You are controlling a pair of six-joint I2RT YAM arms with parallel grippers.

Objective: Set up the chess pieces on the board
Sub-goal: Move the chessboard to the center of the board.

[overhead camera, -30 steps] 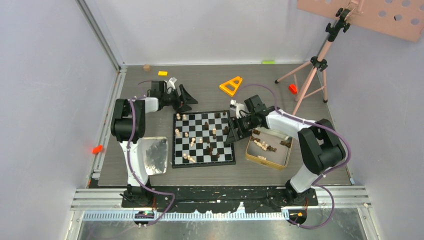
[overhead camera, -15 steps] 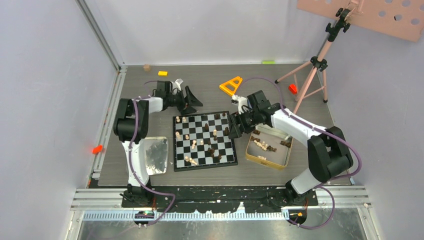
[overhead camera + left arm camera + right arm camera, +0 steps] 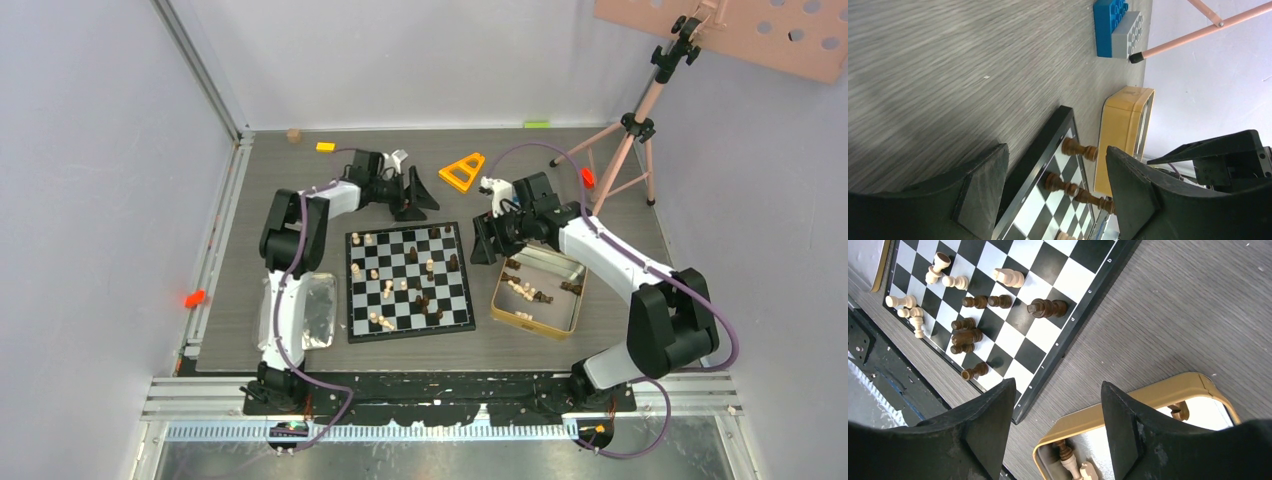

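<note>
The board (image 3: 456, 306) lies flat mid-table with several light and dark chess pieces (image 3: 430, 266) scattered on it, some lying on their sides. More chess pieces (image 3: 526, 290) lie in a gold-rimmed tin (image 3: 497, 311) to its right. My left gripper (image 3: 417, 203) is open and empty, low over the table just beyond the board's far edge. In the left wrist view the board edge (image 3: 1035, 162) and dark pieces (image 3: 1078, 148) show between its fingers. My right gripper (image 3: 487, 245) is open and empty, between the board's right edge (image 3: 1074, 317) and the tin's rim (image 3: 1128, 407).
A silver tray (image 3: 322, 312) sits left of the board. Behind it are an orange triangle (image 3: 461, 171), a yellow brick (image 3: 325, 146) and a pink tripod (image 3: 625, 140). A blue and grey brick (image 3: 1112, 25) lies by a tripod foot.
My left gripper has swung right along the board's far edge. My right gripper has drawn back off the board's right side toward the tin's far corner. Both stay open.
</note>
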